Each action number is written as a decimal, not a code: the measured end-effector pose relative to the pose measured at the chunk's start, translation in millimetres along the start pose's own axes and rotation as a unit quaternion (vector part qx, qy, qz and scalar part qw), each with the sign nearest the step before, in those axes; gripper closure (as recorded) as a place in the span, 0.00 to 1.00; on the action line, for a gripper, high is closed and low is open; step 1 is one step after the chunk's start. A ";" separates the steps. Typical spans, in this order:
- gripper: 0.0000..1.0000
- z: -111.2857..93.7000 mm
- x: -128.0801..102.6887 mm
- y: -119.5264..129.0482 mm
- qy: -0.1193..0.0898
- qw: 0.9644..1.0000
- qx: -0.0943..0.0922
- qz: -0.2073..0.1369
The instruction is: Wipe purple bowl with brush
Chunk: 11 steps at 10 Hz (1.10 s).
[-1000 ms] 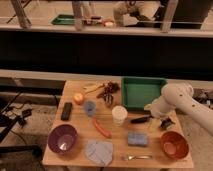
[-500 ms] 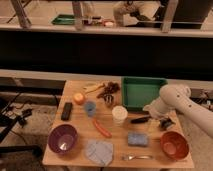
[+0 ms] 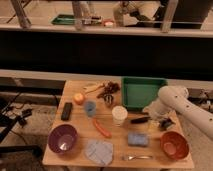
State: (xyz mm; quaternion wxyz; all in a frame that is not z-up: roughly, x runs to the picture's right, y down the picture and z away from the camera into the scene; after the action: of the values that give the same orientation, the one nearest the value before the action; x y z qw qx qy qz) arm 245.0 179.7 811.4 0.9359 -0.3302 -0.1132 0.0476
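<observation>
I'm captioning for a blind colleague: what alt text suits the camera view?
A white robot arm's open gripper hovers beside the black brush on a wooden table; the purple bowl sits at the picture's lower left, apart from both.

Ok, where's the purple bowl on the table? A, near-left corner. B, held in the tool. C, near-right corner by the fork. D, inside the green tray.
A: the purple bowl sits at the near-left corner of the table, far from the tool, which hovers on the right side just beyond the brush.
</observation>
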 end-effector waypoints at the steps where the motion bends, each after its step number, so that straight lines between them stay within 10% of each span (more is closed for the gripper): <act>1: 0.20 0.7 1.7 -1.1 0.001 1.000 0.000 0.001; 11: 0.20 14.1 0.8 -3.8 -0.002 1.000 -0.006 -0.006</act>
State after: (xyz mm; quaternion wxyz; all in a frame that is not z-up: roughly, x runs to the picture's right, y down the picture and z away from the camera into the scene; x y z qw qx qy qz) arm 242.4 185.5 824.6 0.9339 -0.3353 -0.1172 0.0418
